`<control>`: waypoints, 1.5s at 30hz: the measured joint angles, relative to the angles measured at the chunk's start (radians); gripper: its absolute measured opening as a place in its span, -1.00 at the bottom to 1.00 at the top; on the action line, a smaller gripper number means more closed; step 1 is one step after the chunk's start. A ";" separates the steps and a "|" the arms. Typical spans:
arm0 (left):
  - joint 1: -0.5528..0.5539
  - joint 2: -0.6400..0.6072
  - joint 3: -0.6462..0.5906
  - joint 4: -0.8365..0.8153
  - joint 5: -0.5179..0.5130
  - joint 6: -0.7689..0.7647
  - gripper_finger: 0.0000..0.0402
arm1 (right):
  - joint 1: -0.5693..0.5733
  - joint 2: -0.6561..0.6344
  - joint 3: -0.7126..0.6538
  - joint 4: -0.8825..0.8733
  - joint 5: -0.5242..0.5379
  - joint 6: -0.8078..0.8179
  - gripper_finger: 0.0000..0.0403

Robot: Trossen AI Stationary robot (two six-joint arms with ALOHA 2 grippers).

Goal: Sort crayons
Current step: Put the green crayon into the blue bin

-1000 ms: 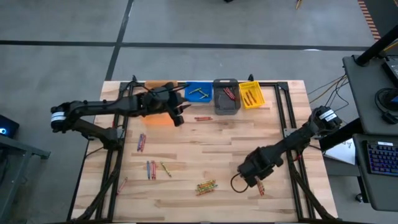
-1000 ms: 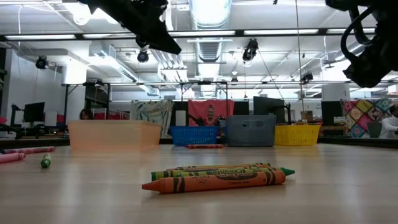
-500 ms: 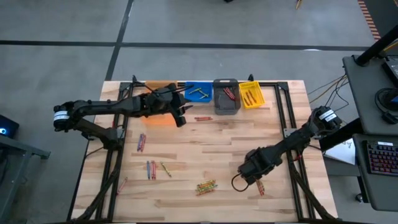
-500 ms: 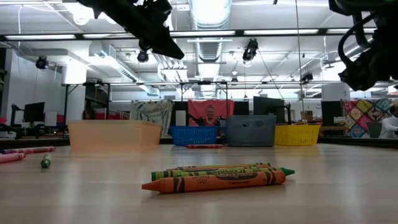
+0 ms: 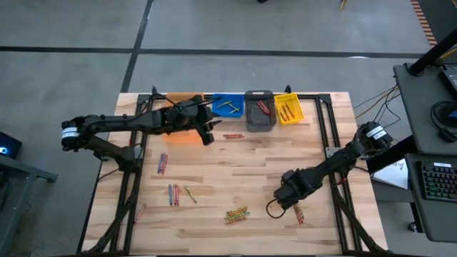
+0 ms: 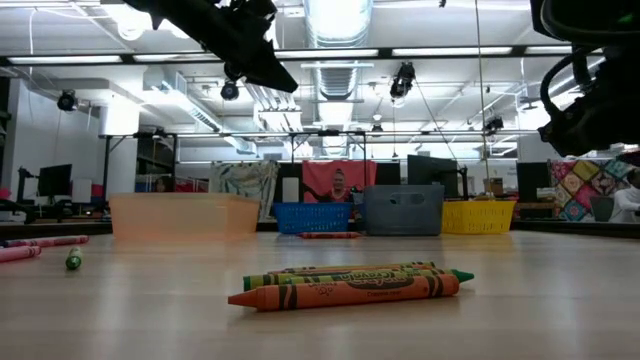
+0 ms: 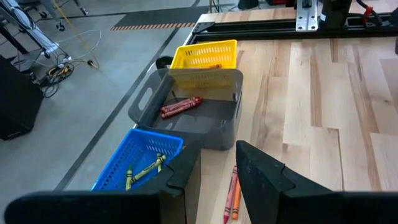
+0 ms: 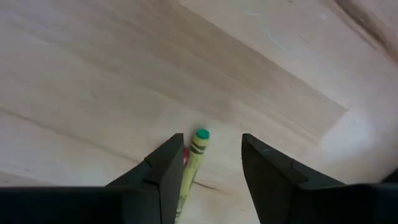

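Crayons lie loose on the wooden table: a green-yellow and orange cluster [image 5: 237,213] [image 6: 350,283] near the front, several at the left [image 5: 173,194] [image 5: 163,163], and two [image 5: 232,135] before the bins. My right gripper [image 5: 287,201] [image 8: 211,146] points down at the right front, open. Its fingers stand on either side of a green-yellow crayon [image 8: 196,152] lying on the table beside a red one [image 8: 185,157]. My left gripper [image 5: 206,135] [image 7: 217,158] hangs open above the table by the orange bin [image 6: 180,215], with nothing between its fingers.
A blue bin [image 5: 228,106] [image 7: 140,162], a grey bin [image 5: 260,111] [image 7: 193,112] and a yellow bin [image 5: 288,108] [image 7: 204,55] stand in a row at the far edge, each with crayons inside. Black frame rails [image 5: 330,135] run along both table sides.
My right gripper has tipped a little more steeply downward over the crayons at the right front, staying over the same spot. The crayons on the table lie as before.
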 joint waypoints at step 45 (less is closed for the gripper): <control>0.000 0.001 0.000 0.024 -0.004 -0.004 -0.58 | 0.007 0.006 -0.070 0.061 -0.017 0.024 -0.87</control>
